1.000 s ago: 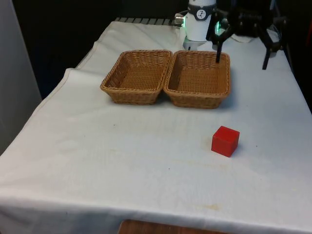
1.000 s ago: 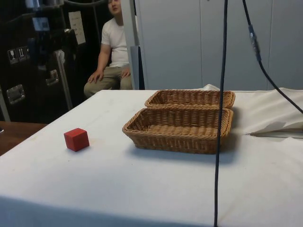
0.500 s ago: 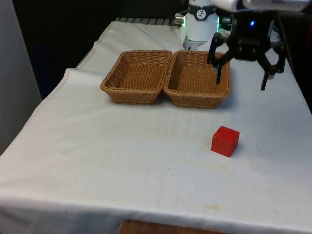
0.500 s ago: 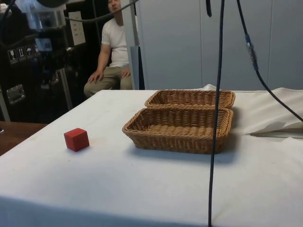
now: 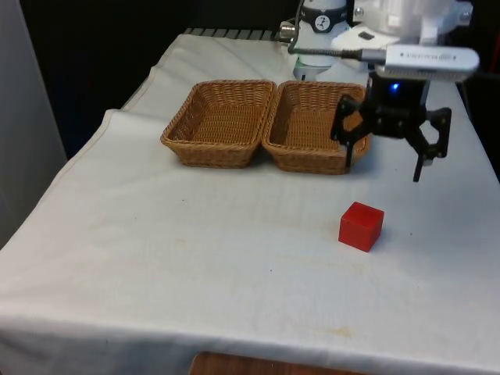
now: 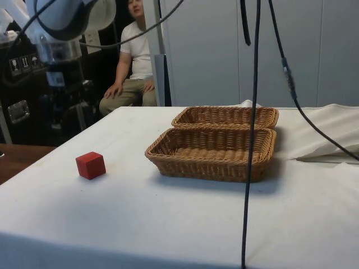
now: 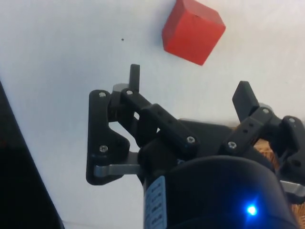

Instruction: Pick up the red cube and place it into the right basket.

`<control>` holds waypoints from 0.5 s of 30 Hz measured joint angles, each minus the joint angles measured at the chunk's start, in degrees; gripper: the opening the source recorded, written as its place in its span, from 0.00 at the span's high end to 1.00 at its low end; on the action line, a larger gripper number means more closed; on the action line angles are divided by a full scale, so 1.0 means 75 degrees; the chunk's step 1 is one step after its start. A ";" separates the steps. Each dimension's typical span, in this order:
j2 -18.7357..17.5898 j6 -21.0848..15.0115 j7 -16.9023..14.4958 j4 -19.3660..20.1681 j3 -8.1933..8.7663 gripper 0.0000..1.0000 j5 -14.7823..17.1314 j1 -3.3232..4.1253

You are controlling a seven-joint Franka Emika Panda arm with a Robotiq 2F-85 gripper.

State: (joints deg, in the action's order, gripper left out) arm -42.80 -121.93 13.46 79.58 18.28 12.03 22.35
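The hand [image 5: 383, 166] has dropped almost straight down beside the right basket [image 5: 316, 125], fingers spread wide and empty, above the table [image 5: 195, 250] just behind the red cube [image 5: 361, 226].

Hangs up in the air over the table, not touching anything. White arm [image 5: 406, 31] reaches forward and bends down at the wrist. Black gripper [image 5: 383, 168] points down, two fingers [image 5: 347, 160] spread wide apart, nothing held between them. Fingers spread wide in the wrist view too [image 7: 190, 83].
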 measured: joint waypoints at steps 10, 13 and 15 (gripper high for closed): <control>-0.0435 -0.0405 0.0138 0.0000 0.0000 0.00 0.0313 -0.0015; -0.0581 -0.0497 0.0160 -0.0046 0.0000 0.00 0.0435 -0.0031; -0.0657 -0.0519 0.0168 -0.0084 0.0000 0.00 0.0497 -0.0038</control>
State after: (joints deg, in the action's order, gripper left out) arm -47.73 -125.82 14.73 78.95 18.28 15.76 22.06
